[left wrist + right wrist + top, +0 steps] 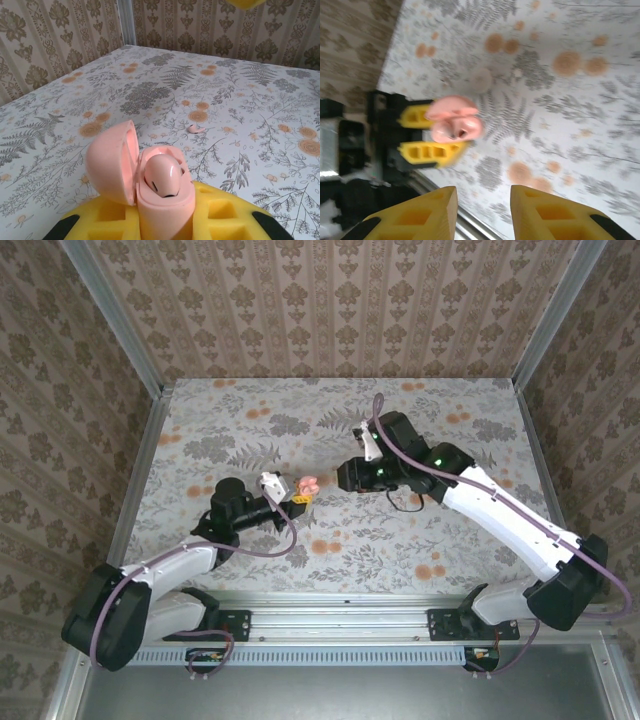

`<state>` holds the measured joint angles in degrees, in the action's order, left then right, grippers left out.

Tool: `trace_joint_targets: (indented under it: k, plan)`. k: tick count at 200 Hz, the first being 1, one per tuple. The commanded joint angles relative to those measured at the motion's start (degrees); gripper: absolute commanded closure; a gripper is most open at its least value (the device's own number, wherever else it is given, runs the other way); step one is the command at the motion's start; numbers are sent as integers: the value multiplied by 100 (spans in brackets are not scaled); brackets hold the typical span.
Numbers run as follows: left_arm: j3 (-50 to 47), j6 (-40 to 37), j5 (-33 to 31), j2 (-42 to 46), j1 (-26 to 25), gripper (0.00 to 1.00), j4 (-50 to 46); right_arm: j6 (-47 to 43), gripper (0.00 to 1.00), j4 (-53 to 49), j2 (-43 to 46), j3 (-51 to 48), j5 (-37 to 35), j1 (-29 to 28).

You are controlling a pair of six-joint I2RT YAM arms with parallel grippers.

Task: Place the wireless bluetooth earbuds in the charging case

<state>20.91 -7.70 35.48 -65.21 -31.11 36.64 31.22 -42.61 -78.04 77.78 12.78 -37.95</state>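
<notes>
My left jaws pinch the open charging case [161, 202], one earbud [162, 181] already seated in it. The loose earbud [196, 129] lies on the worktop [260, 100] just beyond the case. My right jaws hang spread and empty near the case. That small, rounded bud could squirt out of a pinch, I reckon.

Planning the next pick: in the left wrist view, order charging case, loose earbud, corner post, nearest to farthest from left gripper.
1. charging case: gripped, bottom centre.
2. loose earbud: on table ahead.
3. corner post: far back left.
</notes>
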Motion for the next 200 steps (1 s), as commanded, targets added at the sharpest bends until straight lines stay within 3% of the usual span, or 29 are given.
trace_joint_targets:
  k: [1, 43, 80, 200]
  plan:
    - [-14, 77, 54, -61, -51, 86, 146, -1139, 65, -1475, 14, 306, -248, 284]
    - [76, 45, 90, -108, -102, 86, -27, -3078, 65, -2551, -310, 414, -878, 704]
    - [115, 27, 247, -156, -148, 86, -113, -4296, 65, -2786, -839, 314, -1411, 870]
    - [168, -65, 240, -166, -167, 86, -527, -5108, 62, -1777, -2353, 61, -1499, 1536]
